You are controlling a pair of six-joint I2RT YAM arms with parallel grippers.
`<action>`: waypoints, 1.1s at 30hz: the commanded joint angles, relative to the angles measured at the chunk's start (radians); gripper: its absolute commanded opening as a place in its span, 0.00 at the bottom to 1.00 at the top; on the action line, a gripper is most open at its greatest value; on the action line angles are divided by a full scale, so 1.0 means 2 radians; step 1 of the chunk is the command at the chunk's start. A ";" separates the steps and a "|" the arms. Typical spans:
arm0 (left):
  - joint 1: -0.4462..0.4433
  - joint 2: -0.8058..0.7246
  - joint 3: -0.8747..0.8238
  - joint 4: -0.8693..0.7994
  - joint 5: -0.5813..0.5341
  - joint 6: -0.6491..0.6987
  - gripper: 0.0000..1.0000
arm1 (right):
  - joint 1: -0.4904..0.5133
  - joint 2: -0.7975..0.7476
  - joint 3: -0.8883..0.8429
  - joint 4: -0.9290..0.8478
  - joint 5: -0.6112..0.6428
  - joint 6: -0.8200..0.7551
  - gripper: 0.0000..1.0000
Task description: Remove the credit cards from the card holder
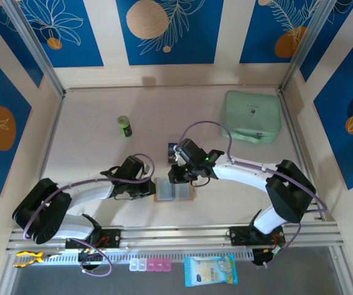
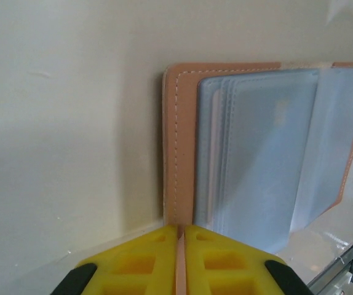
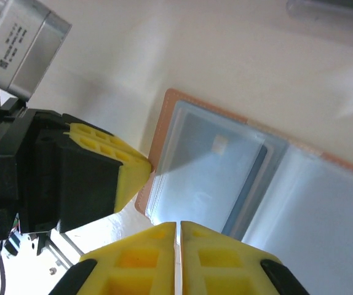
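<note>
Just ahead of the left end effector (image 2: 180, 243) the card holder (image 2: 178, 141) lies open and flat on the tabletop (image 2: 59, 153), its tan cover edge running straight into the yellow fingertips. These are drawn in to a narrow slit, and a thin tan line between them suggests they are pinched on that edge, anchoring the booklet. Directly in front of the right end effector (image 3: 178, 243), which hangs over the opposite side of the same spread, are the grey-blue clear pockets (image 3: 213, 172). Its jaws are also closed to a hairline, with nothing visibly between them. Whether they nip a pocket leaf cannot be told. A pale card (image 3: 221, 146) with a small chip-like square sits inside the pocket nearest that end effector, with the darker edge of another showing beside it. In the overhead view a small dark card (image 1: 172, 150) lies flat on the tabletop just beyond the right end effector, apart from the holder, so at least one card seems to be out already. The step in hand looks like working the next card loose while the left side holds the holder down. The next move probably calls for the right end effector to open slightly, catch only the card's exposed edge, and draw it along the pocket mouth without lifting the booklet out of the left grip.
</note>
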 commanded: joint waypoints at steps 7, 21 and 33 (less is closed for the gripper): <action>-0.008 0.007 -0.012 0.012 0.006 -0.008 0.11 | 0.017 0.041 0.002 0.008 -0.044 0.053 0.27; -0.011 0.003 -0.010 0.004 -0.006 -0.007 0.10 | 0.022 0.081 0.022 0.006 -0.039 0.074 0.36; -0.012 0.010 -0.002 0.002 -0.006 -0.004 0.10 | 0.025 0.098 0.031 -0.022 -0.006 0.081 0.34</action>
